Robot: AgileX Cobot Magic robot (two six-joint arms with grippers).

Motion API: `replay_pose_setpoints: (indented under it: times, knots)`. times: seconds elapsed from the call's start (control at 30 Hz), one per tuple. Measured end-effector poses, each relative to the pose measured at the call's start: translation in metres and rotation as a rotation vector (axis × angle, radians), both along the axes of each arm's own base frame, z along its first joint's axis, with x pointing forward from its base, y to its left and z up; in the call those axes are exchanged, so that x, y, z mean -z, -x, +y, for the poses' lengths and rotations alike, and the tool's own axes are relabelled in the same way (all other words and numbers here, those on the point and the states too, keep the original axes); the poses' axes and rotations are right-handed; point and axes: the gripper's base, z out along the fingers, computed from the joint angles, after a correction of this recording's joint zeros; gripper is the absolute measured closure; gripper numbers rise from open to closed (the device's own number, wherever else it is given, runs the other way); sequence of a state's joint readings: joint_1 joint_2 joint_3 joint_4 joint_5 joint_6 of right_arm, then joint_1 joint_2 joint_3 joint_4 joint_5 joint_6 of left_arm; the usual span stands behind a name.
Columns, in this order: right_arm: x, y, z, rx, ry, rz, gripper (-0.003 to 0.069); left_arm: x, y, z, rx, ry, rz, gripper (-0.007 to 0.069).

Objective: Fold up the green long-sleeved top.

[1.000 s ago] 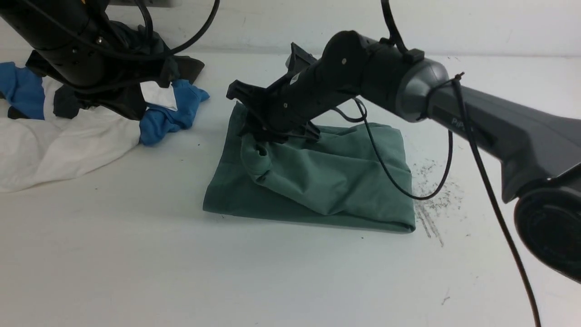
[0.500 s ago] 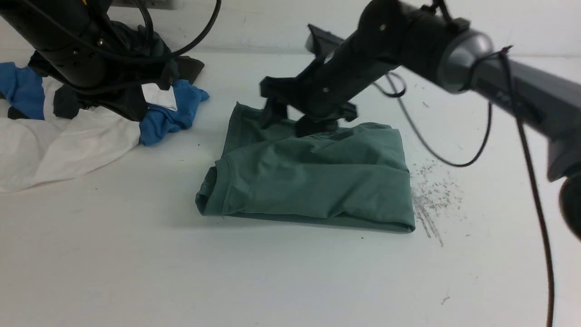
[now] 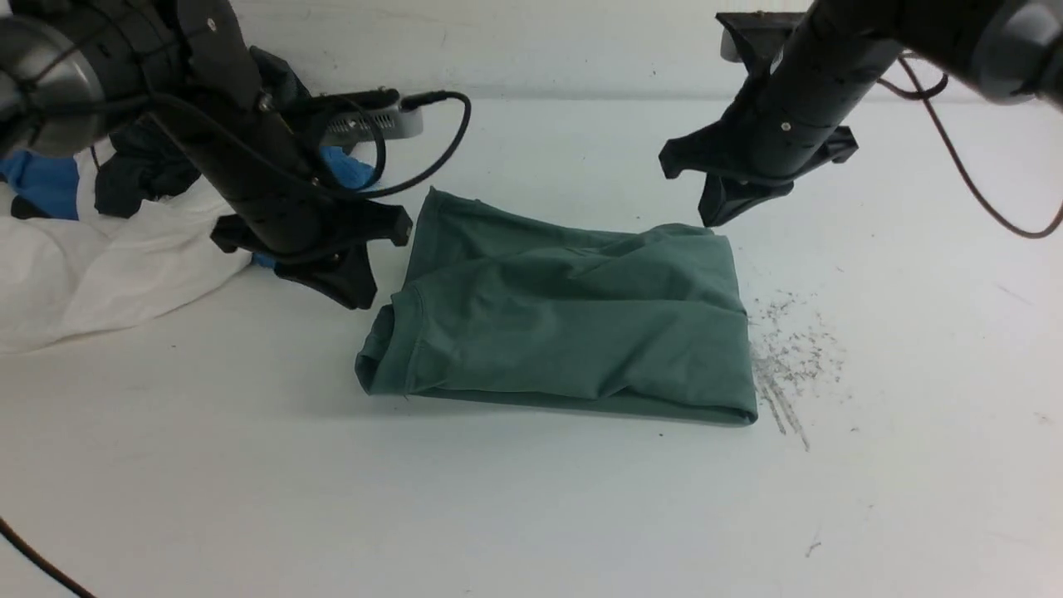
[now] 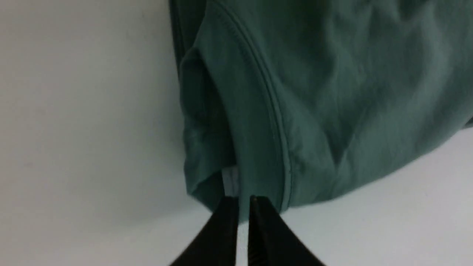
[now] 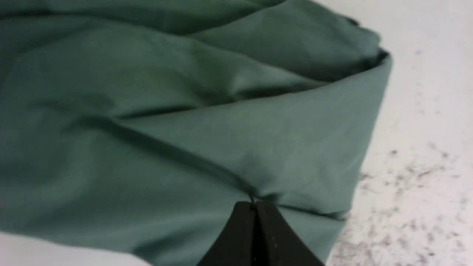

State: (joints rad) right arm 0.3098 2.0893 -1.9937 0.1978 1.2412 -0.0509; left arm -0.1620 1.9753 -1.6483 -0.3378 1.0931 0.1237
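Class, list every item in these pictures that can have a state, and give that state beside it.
green long-sleeved top: folded into a rough rectangle, lying on the table, held by neither gripper.
left gripper: jaws a slit apart, empty.
right gripper: shut, empty.
white garment: crumpled, unfolded.
blue garment: bunched, partly hidden.
dark garment: heaped.
table: scuffed beside the top.

The top (image 3: 565, 324) lay centred on the bench (image 3: 531, 515), a heap of clothes (image 3: 108, 266) behind to its left, scuff marks (image 3: 793, 357) just right, the left gripper (image 3: 353, 291) between heap and top.
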Motion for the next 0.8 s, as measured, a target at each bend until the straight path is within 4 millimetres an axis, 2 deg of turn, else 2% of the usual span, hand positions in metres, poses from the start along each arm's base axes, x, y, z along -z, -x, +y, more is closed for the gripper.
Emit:
replay_pose_setpoints:
  times: [0.23, 0.37, 0.47, 0.57, 0.63, 0.7, 0.77, 0.8]
  knots:
    - [0.014, 0.008, 0.004, -0.061, -0.026, 0.06, 0.0673, 0.04, -0.024, -0.005, -0.058, 0.031, -0.037, 0.0316]
    - [0.014, 0.008, 0.004, -0.065, -0.027, 0.059, 0.0673, 0.055, -0.029, -0.009, -0.072, 0.068, -0.028, 0.0249]
    - [0.014, 0.008, 0.004, -0.067, -0.028, 0.059, 0.0673, 0.06, -0.031, -0.012, -0.057, 0.102, -0.028, 0.0249]
    - [0.014, 0.008, 0.004, -0.067, -0.028, 0.059, 0.0673, 0.063, -0.032, -0.016, -0.029, 0.135, -0.037, 0.0322]
    - [0.014, 0.008, 0.004, -0.069, -0.027, 0.058, 0.0673, 0.063, -0.032, -0.016, -0.027, 0.141, -0.039, 0.0406]
    - [0.014, 0.008, 0.004, -0.07, -0.027, 0.058, 0.0673, 0.063, -0.032, -0.017, -0.023, 0.142, -0.039, 0.0523]
    - [0.014, 0.008, 0.004, -0.07, -0.027, 0.058, 0.0673, 0.062, -0.03, -0.016, -0.014, 0.143, -0.021, 0.0597]
    - [0.014, 0.008, 0.004, -0.07, -0.027, 0.058, 0.0673, 0.062, -0.03, -0.016, -0.013, 0.142, -0.021, 0.06]
